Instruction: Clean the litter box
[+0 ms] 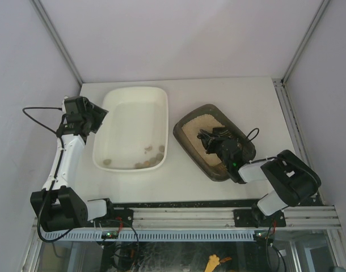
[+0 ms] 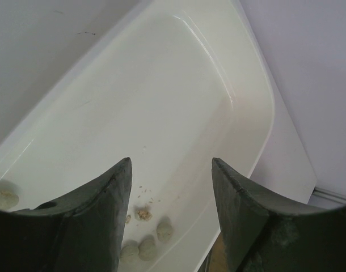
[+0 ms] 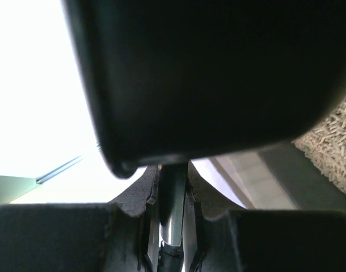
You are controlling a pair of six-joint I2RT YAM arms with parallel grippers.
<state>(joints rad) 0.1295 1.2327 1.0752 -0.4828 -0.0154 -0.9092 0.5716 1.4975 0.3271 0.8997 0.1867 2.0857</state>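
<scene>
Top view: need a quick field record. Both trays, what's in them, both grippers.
litter box: right of centre on the table, set at an angle
litter: beige, sandy, inside the litter box
white tub: left of the litter box, apart from it
clumps: several, at the tub's near end
scoop: black, over the litter; contact cannot be told
right gripper: shut on the scoop's handle, above the litter box
left gripper: open, empty, by the tub's far left corner
</scene>
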